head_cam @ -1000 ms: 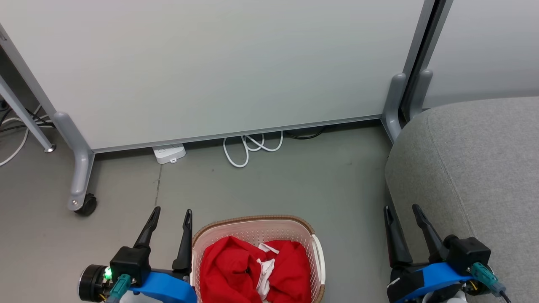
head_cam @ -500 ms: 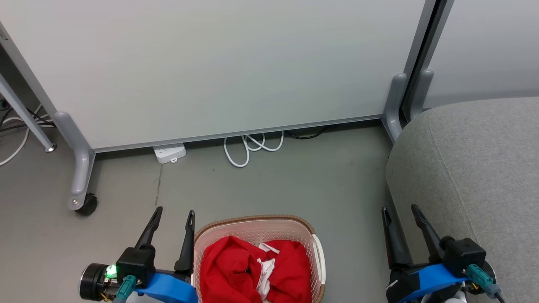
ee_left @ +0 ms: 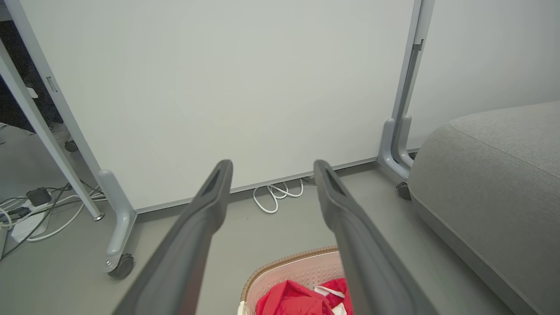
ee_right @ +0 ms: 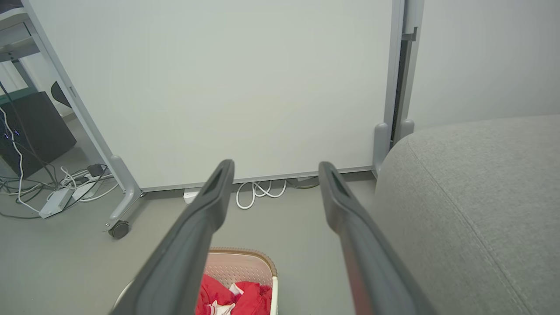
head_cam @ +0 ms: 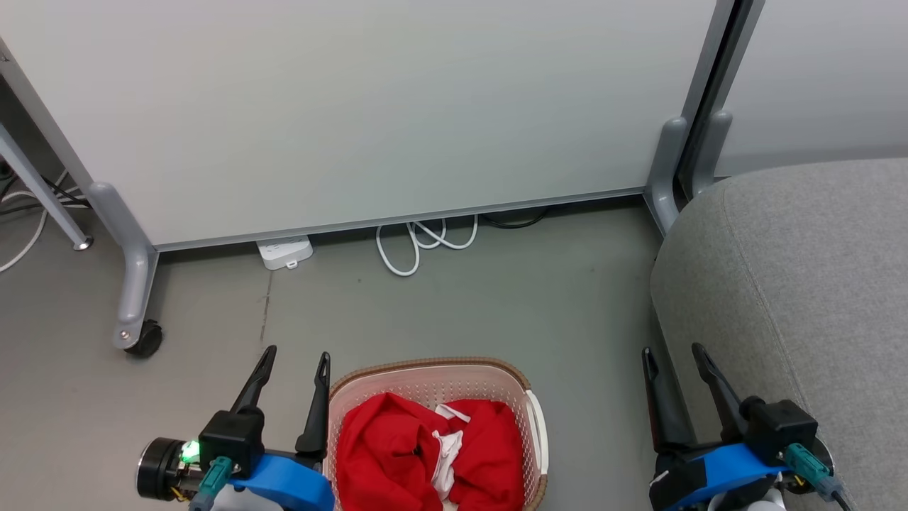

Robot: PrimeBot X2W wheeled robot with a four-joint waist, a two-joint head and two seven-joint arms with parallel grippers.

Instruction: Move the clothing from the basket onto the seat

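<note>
Right now the clothing [head_cam: 397, 454] lies heaped inside the basket [head_cam: 425, 363] on the floor [head_cam: 496, 305], the seat [head_cam: 801, 270] apart to its right, while left jaws and right jaws gape open, empty.

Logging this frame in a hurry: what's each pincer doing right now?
Left pincer: open, holding nothing, beside the basket.
Right pincer: open, holding nothing, beside the seat.
</note>
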